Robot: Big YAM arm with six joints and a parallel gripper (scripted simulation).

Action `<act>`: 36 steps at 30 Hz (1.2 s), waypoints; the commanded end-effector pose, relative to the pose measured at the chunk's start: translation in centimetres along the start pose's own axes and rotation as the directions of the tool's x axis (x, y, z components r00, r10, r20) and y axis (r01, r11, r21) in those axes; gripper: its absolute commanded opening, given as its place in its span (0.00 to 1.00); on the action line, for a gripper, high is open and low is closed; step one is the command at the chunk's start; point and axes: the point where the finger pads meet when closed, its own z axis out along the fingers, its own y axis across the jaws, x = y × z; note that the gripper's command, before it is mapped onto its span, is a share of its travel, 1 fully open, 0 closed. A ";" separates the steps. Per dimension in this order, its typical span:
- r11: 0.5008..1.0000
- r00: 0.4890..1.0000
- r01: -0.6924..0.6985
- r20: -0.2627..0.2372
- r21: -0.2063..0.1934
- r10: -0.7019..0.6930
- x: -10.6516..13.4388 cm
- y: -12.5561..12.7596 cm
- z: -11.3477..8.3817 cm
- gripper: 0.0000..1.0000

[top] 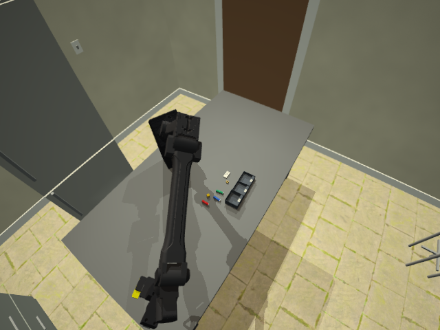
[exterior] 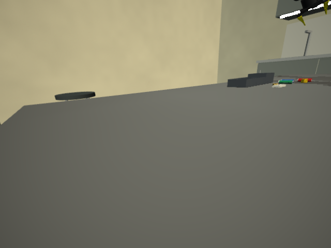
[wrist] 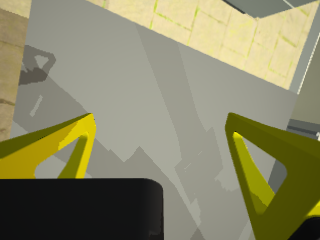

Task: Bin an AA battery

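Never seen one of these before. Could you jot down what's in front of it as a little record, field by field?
Arm: black, stretched along the grey table
Gripper: yellow fingers wide open, holding nothing, over bare table
Bins: dark tray of three compartments; labels too small to read
Batteries: red, blue, green, all lying beside the tray
Other bits: yellow block, white piece, small piece

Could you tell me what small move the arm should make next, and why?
Probably swing the open gripper toward the batteries: it holds nothing and hovers over bare table, while the red, blue and green batteries lie beside the bins.
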 end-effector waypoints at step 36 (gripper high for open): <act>1.000 1.000 0.000 0.000 0.000 0.000 0.0 0.0 0.0 0.09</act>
